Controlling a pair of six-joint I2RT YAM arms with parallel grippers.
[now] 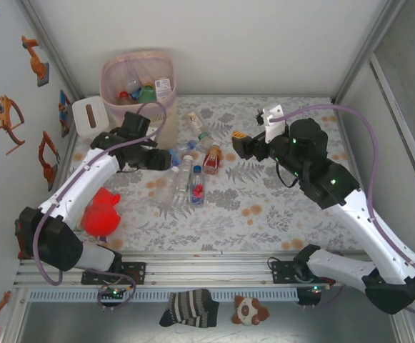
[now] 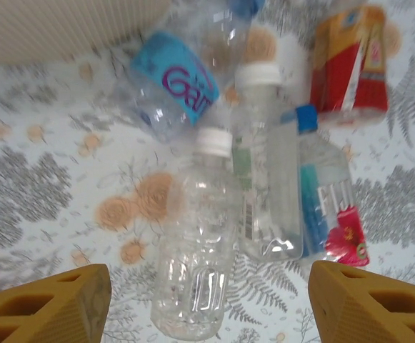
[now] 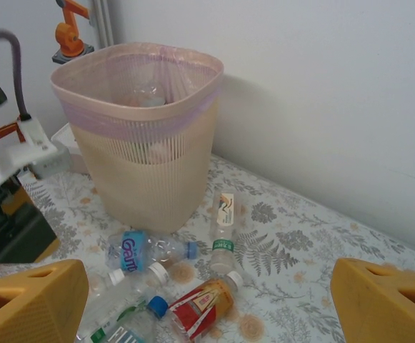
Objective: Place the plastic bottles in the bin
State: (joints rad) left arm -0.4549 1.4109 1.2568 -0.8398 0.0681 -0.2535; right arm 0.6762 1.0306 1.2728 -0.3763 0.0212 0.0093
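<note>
Remote sorting run, read left to right. The bin (image 1: 140, 53) stands at the far-left corner of the table (image 1: 278, 207), and several plastic bottles (image 1: 188, 170) already lie inside it. The rest lie in a loose cluster on the table just in front of the bin and a little right of it. A red plush toy (image 1: 101, 211) sits near the left edge; it is not part of the job.

My left gripper (image 2: 208, 286) hangs over the near end of that cluster. Its yellow fingers (image 2: 50, 304) are spread wide and hold nothing. A clear bottle (image 2: 193, 250) with a white cap lies on the table between them, cap pointing away from the camera, and neither finger touches it. A taller white-capped bottle (image 2: 266, 164) lies against its right side, with a blue-capped one (image 2: 328, 207) next to that.

Further right, my right gripper (image 3: 211, 286) waits over the middle of the table, facing the bin. Its fingers are also wide apart and empty.

I judge the step in hand to be the left arm's approach for another pick, with the task perhaps halfway done. The next move is to lower the left gripper squarely over the clear bottle and close across its body. I would take care not to catch the neighbouring bottle, then lift and carry the short way to the bin. The crushed, slick plastic could slip or roll as the fingers close.
</note>
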